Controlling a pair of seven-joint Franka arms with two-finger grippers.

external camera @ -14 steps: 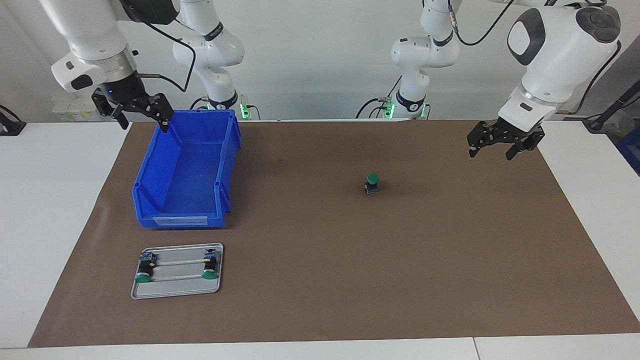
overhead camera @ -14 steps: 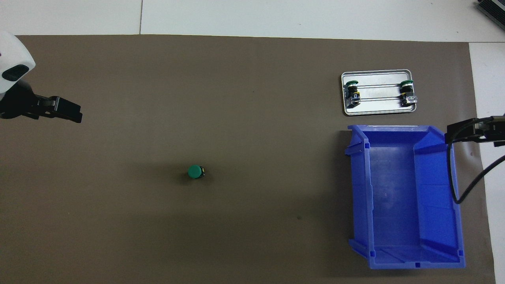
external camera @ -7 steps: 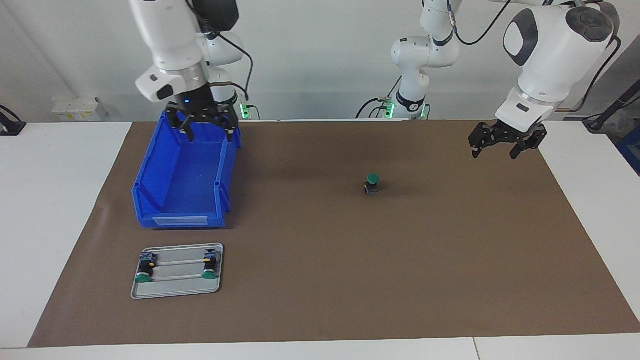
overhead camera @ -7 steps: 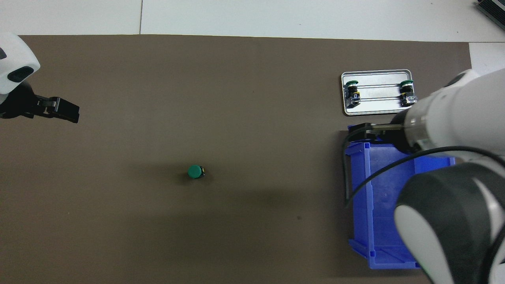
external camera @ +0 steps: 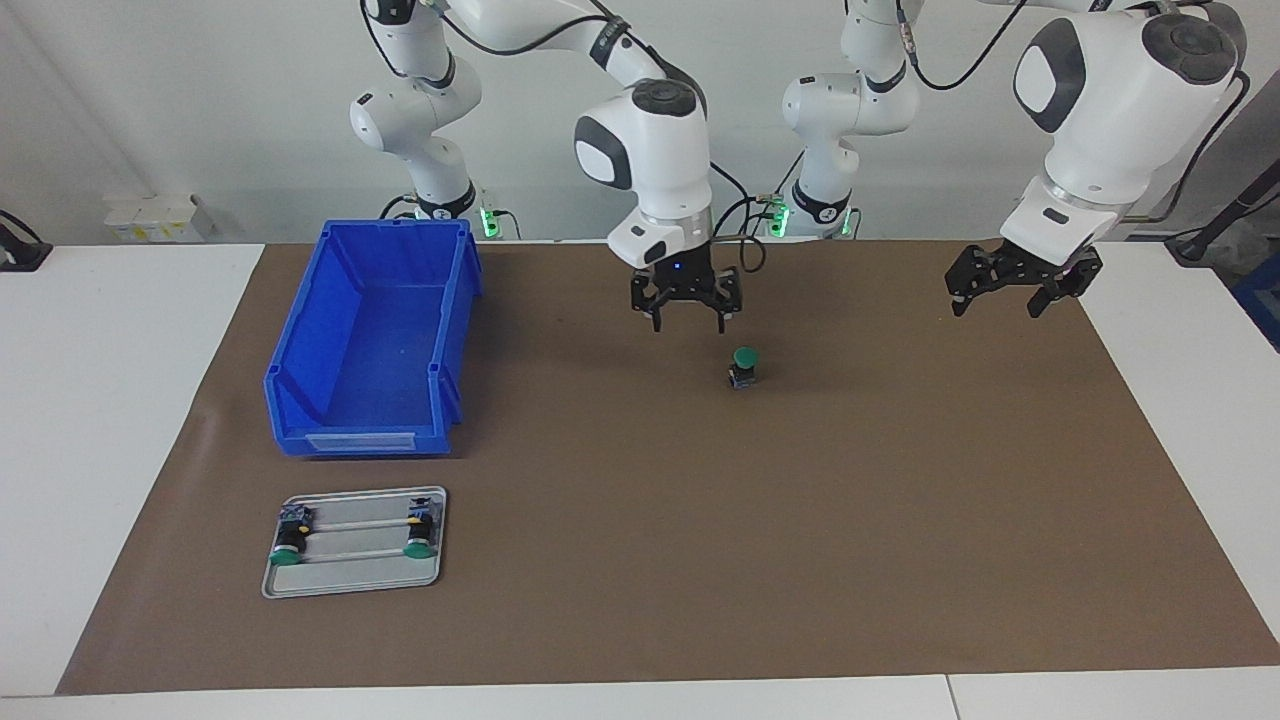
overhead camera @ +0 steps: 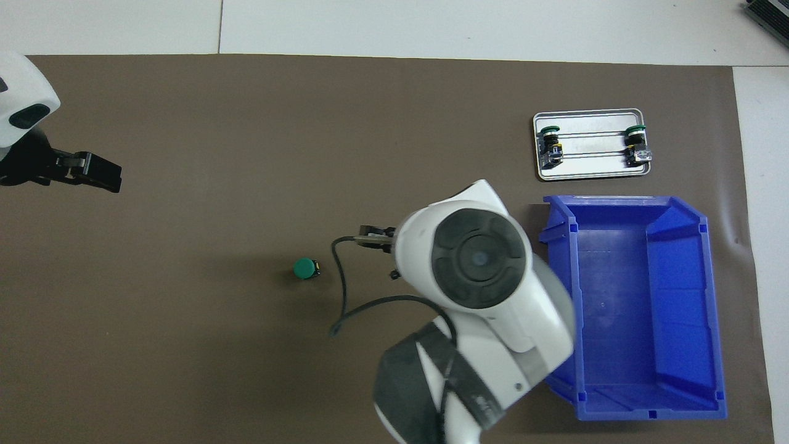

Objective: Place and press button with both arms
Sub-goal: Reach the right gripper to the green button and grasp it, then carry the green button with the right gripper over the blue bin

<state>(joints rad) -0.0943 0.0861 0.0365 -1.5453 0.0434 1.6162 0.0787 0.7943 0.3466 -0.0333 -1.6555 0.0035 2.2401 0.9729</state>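
Note:
The button (external camera: 744, 366) (overhead camera: 304, 268), a green cap on a black body, stands upright on the brown mat (external camera: 900, 520) near the table's middle. My right gripper (external camera: 689, 318) hangs open and empty over the mat just beside the button, on the blue bin's side, and does not touch it. In the overhead view the right arm's wrist covers most of that gripper. My left gripper (external camera: 1000, 300) (overhead camera: 102, 177) is open and empty over the mat's edge at the left arm's end, well away from the button.
A blue bin (external camera: 370, 340) (overhead camera: 635, 308) with nothing in it sits toward the right arm's end. Farther from the robots, a metal tray (external camera: 355, 580) (overhead camera: 590, 174) holds two more green-capped buttons lying on their sides.
My right arm has swung from over the blue bin's outer corner, across the bin, to the mat's middle beside the button. The left gripper has barely shifted. The button has not moved.

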